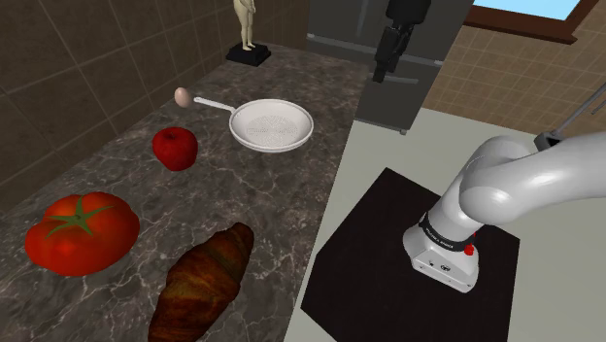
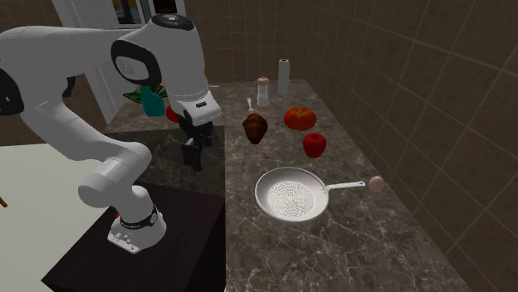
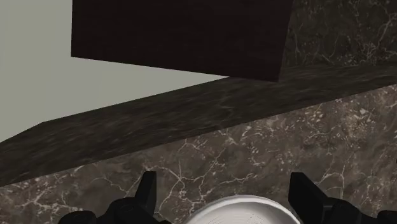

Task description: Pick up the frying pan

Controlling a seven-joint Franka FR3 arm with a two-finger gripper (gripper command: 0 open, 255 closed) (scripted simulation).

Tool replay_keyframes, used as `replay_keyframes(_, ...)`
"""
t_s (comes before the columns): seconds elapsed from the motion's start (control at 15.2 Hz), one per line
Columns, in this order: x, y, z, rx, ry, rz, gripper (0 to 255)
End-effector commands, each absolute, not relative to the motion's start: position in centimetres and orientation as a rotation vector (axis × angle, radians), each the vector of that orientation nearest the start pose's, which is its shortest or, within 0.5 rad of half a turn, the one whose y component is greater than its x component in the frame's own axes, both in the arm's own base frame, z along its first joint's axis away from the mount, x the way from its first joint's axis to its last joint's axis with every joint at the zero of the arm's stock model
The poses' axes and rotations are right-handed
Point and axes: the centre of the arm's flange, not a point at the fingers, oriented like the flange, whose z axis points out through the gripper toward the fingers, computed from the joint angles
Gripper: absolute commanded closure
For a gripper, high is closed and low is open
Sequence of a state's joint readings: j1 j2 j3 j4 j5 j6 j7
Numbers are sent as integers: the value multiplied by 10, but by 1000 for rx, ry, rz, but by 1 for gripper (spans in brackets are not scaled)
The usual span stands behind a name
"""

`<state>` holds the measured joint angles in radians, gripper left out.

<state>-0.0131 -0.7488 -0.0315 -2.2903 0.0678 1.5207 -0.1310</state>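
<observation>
The frying pan (image 1: 272, 126) is white with a speckled inside and lies flat on the dark marble counter (image 1: 282, 209). Its thin handle (image 1: 214, 103) points at an egg (image 1: 183, 95). In the second exterior view the pan (image 2: 290, 196) sits near the counter's front edge, handle (image 2: 344, 187) to the right. My black gripper (image 2: 193, 163) hangs above the counter's edge, left of the pan and apart from it. It shows high up in the shoulder view, gripper (image 1: 384, 68) right of the pan. In the wrist view the gripper (image 3: 226, 194) is open, fingers (image 3: 146, 191) wide apart, with the pan's rim (image 3: 245, 210) beyond them.
A red apple (image 1: 175, 148), a big tomato (image 1: 82, 231) and a croissant (image 1: 204, 282) lie on the counter. A figurine (image 1: 247, 29) stands at the far end. A paper roll (image 2: 283, 76) and a shaker (image 2: 263, 91) stand by the wall. The black stand (image 3: 184, 35) is beside the counter.
</observation>
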Motion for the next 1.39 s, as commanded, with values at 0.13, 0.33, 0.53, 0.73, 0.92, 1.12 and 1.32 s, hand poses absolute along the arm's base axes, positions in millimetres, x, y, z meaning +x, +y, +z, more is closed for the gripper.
replay_keyframes(0.13,336,-3,596,-3046,-171,20,0)
replay_keyframes(0.33,372,8,582,-3043,-205,20,0)
replay_keyframes(0.53,407,20,568,-3040,-239,19,0)
replay_keyframes(0.73,442,32,555,-3037,-272,19,0)
replay_keyframes(0.92,477,45,541,-3033,-306,18,0)
replay_keyframes(1.12,511,59,527,-3029,-339,18,0)
replay_keyframes(1.32,545,74,513,-3025,-373,17,0)
